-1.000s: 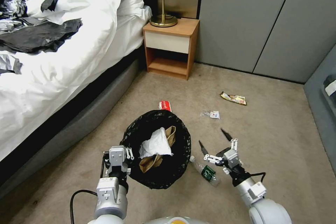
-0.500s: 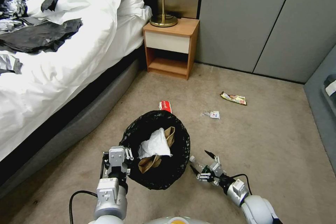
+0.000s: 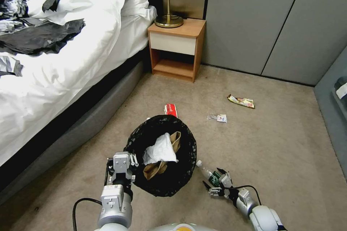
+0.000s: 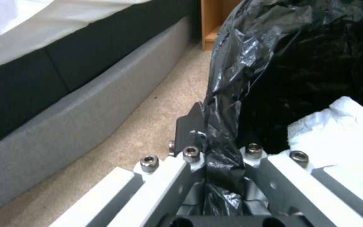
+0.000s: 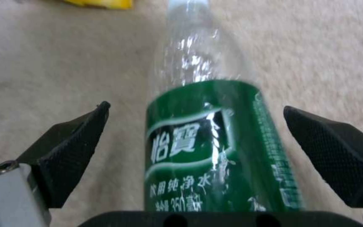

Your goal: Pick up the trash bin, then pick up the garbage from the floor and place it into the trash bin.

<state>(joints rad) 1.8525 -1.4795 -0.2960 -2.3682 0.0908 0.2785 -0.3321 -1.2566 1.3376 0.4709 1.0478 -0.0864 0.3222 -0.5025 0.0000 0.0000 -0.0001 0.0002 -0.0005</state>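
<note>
The trash bin (image 3: 136, 138), lined with a black bag, hangs just above the carpet, and my left gripper (image 3: 123, 164) is shut on its left rim (image 4: 221, 94). Inside lie a crumpled white tissue (image 3: 159, 149) and a brown paper bag (image 3: 176, 138). A clear green-labelled bottle (image 3: 205, 170) lies on the floor just right of the bin. My right gripper (image 3: 216, 183) is down at it, open, with one finger on each side of the label (image 5: 206, 142). A red wrapper (image 3: 170, 109), a small clear wrapper (image 3: 218, 117) and a yellow wrapper (image 3: 241, 101) lie farther off.
The bed (image 3: 54, 79) with white bedding and black plastic sheets (image 3: 39, 38) runs along the left. A wooden nightstand (image 3: 177, 48) with a brass lamp stands at the back, beside grey wardrobe doors (image 3: 271, 21). Open carpet stretches to the right.
My right gripper has dropped to the floor and drawn back toward me, and its open fingers now straddle the bottle. The left gripper and the bin have stayed put.
</note>
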